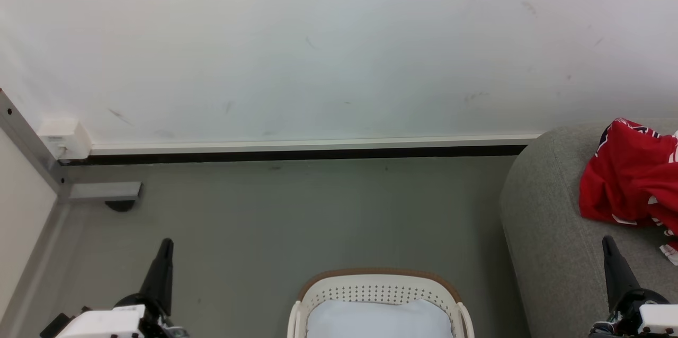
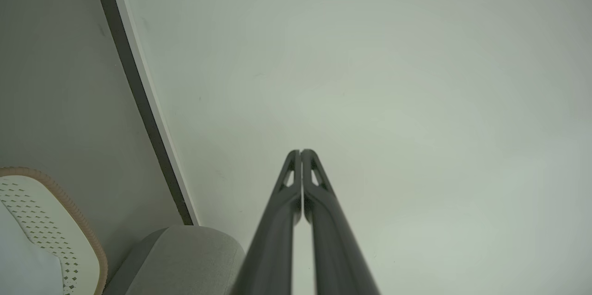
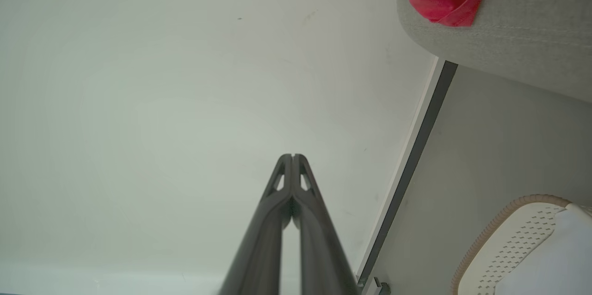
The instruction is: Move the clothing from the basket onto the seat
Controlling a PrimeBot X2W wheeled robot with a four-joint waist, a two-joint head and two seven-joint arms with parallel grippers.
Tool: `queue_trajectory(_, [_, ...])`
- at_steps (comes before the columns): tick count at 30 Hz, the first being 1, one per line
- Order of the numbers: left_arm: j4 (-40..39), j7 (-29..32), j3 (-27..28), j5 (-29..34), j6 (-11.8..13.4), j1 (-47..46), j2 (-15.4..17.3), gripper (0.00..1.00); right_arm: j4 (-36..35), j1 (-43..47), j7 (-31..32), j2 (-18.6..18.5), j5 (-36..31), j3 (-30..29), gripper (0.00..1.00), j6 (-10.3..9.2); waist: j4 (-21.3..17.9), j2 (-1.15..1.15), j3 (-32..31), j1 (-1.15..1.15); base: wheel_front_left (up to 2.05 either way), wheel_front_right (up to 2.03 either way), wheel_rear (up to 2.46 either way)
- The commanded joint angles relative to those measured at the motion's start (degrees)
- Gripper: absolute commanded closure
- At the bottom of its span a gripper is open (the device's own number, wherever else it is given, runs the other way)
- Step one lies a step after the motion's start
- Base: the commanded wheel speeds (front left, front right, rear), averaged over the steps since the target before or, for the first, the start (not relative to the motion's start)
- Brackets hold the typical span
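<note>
Red clothes lie on the grey seat, and both end effectors are shut and empty.

The room has a white wall (image 1: 339, 36), a grey floor (image 1: 291, 211) and a dark strip (image 1: 296, 154) where the two meet. The clothing (image 1: 625, 179), bright red with bits of white, lies in a heap on the seat (image 1: 551, 253). It is just past the tip of the right end effector (image 1: 607, 242) and a little to its right. The basket (image 1: 378, 287) sits on the floor between the right end effector and the left end effector (image 1: 165, 245), close to the seat but not touching it. A pale cloth (image 1: 378, 319) lies inside the basket. Each end effector is closed tight, with no gap at the tip. Each one holds nothing, touches nothing and points toward the wall.
</note>
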Motion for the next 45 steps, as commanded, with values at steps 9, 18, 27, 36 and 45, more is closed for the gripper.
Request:
queue_trajectory(9, [0.08, 0.31, 0.17, -0.75, -0.35, -0.42, 0.4, 1.0, -0.31, -0.42, 0.08, 0.07, 0.06, -0.22, 1.0, -0.12, 0.0, 0.0, 0.0, 0.0, 0.0, 0.0, 0.0])
queue_trajectory(18, [0.08, 0.31, 0.17, -0.75, -0.35, -0.42, 0.4, 1.0, -0.31, -0.43, 0.13, 0.09, 0.0, -0.26, 1.0, -0.12, 0.0, 0.0, 0.0, 0.0, 0.0, 0.0, 0.0])
queue_trajectory(27, [0.08, 0.31, 0.17, -0.75, -0.35, -0.42, 0.4, 1.0, -0.3, -0.43, 0.19, 0.11, -0.06, -0.29, 1.0, -0.12, 0.0, 0.0, 0.0, 0.0, 0.0, 0.0, 0.0])
queue_trajectory(36, [0.09, 0.31, 0.17, -0.75, -0.35, -0.42, 0.4, 1.0, -0.3, -0.44, 0.23, 0.14, -0.08, -0.34, 1.0, -0.12, 0.0, 0.0, 0.0, 0.0, 0.0, 0.0, 0.0])
queue_trajectory(45, [0.09, 0.31, 0.17, -0.76, -0.35, -0.42, 0.4, 1.0, -0.3, -0.44, 0.27, 0.16, -0.12, -0.37, 1.0, -0.12, 0.0, 0.0, 0.0, 0.0, 0.0, 0.0, 0.0])
